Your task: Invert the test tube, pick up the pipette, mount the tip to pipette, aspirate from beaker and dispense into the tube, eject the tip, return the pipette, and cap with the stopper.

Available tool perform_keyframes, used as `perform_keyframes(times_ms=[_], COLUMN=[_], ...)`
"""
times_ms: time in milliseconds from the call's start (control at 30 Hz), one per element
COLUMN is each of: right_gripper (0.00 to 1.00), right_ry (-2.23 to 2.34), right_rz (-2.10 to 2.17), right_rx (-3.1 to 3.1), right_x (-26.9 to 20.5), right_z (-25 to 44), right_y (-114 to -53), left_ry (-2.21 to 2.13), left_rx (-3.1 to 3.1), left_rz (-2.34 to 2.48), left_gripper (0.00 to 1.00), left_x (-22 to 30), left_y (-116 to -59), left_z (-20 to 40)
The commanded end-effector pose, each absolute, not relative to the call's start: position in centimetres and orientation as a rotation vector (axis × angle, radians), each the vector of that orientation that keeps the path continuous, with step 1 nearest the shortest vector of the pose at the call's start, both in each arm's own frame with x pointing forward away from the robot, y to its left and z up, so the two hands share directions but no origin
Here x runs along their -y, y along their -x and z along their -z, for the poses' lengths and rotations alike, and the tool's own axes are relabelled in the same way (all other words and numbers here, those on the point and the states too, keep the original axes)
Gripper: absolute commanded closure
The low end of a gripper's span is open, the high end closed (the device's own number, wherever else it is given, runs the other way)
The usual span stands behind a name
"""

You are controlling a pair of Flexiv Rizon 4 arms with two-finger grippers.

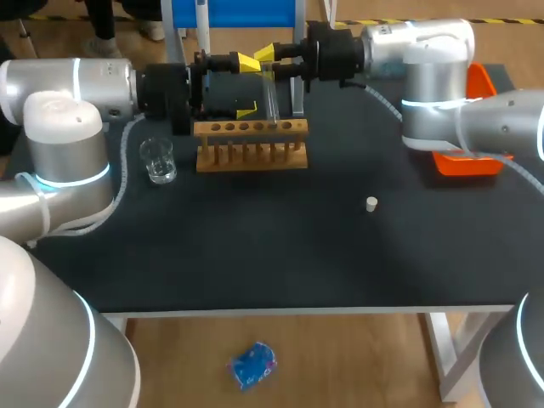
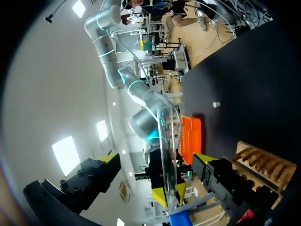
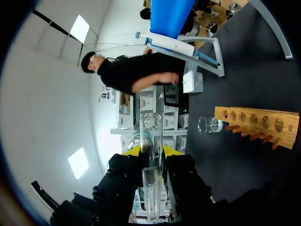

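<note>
You look to be only at the inversion step: your right tool (image 3: 151, 151) grasps the test tube (image 3: 151, 125), your left tool (image 2: 156, 159) stands released astride it, and the stopper (image 1: 371, 203) lies unused on the desk (image 1: 255, 246).

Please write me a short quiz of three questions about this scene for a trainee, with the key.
1. True or false: the left gripper is shut on the test tube.
2. What glass vessel stands beside the wooden rack, on the left arm's side?
3. The stopper lies: A in the rack; B on the table, apart from the rack; C on the floor.
Key: 1 false, it is open; 2 the beaker; 3 B.
</note>
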State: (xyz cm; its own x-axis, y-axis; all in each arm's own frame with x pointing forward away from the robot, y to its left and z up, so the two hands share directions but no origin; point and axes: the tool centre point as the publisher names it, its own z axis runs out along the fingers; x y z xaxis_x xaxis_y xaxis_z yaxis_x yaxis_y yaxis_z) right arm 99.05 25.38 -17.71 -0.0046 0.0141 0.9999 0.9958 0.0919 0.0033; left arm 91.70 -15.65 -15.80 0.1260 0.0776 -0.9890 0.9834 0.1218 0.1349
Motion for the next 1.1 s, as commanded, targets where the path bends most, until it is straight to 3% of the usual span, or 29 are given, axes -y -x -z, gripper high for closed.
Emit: perform_keyframes(times_ms=[33, 700, 800, 900, 933, 1067, 1100], right_gripper=[1.0, 1.0, 1.0, 1.0, 1.0, 1.0, 1.0], right_ry=[1.151, 1.151, 1.151, 1.151, 1.151, 1.151, 1.151], right_rz=[1.138, 1.138, 1.138, 1.138, 1.138, 1.138, 1.138], right_rx=[1.266, 1.266, 1.266, 1.266, 1.266, 1.266, 1.266], right_x=[-25.3, -25.3, -25.3, -25.3, -25.3, -25.3, -25.3], right_z=[17.7, 17.7, 17.7, 17.7, 17.7, 17.7, 17.7], right_y=[-99.0, -99.0, -99.0, -99.0, -99.0, -99.0, -99.0], left_ry=[-1.203, -1.202, -1.211, -1.219, -1.219, -1.224, -1.225], left_rx=[-1.179, -1.186, -1.195, -1.197, -1.196, -1.202, -1.202], left_rz=[1.019, 1.108, 1.104, 1.103, 1.103, 1.102, 1.101], left_gripper=[0.0, 0.0, 0.21, 0.35, 0.5, 0.4, 0.45], left_x=[16.3, 18.4, 18.6, 18.8, 18.9, 19.0, 19.0], left_y=[-92.0, -92.4, -92.2, -92.1, -92.0, -91.9, -91.9], left_z=[16.7, 16.3, 16.4, 16.4, 16.4, 16.4, 16.3])
